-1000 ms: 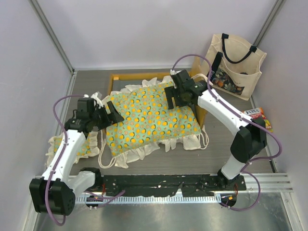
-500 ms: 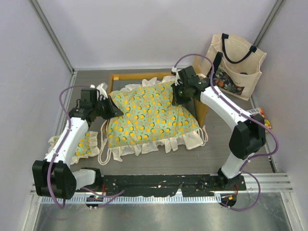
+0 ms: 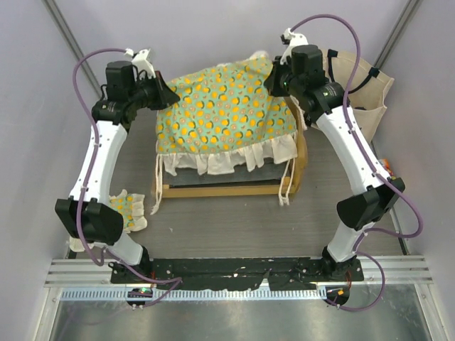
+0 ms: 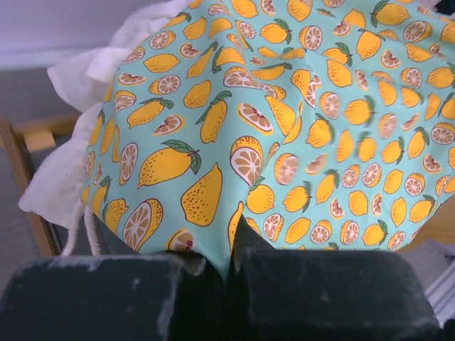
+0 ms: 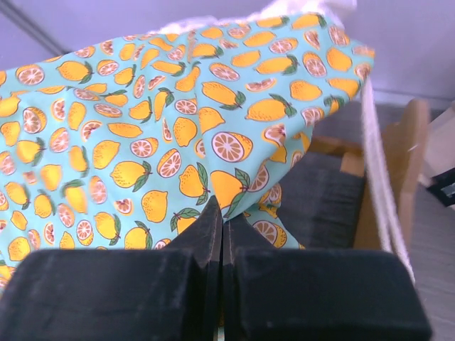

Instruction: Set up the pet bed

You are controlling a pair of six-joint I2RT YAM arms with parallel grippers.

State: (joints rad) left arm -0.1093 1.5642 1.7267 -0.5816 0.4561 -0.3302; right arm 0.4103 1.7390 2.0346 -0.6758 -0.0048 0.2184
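Above the bed frame: a green, orange-print fabric cover (image 3: 224, 106) with cream ruffles hangs lifted, stretched between both grippers over the light-wood rectangular bed frame (image 3: 213, 190) with its grey base.
Cover axis: long axis left to right, gripper to gripper. The printed face is turned up toward the overhead camera and the near ruffle droops toward the frame. Cream ties (image 3: 288, 186) dangle by the frame's near right corner.
Frame axis: long rails also run left to right, parallel to the cover.
Change from a second ago: the cover then lay low across the frame, overhanging its near side, with both grippers open at its ends. It is now raised toward the back wall, and the near rail and grey base are uncovered.
Left gripper (image 4: 227, 263): clamped on a fold of printed fabric at the cover's left end.
Right gripper (image 5: 222, 220): pinched tight on fabric at the right end.
Elsewhere: a small matching ruffled pillow (image 3: 128, 209) lies near the left arm, apart from the frame. A cream tote bag (image 3: 362, 82) stands behind the right arm.
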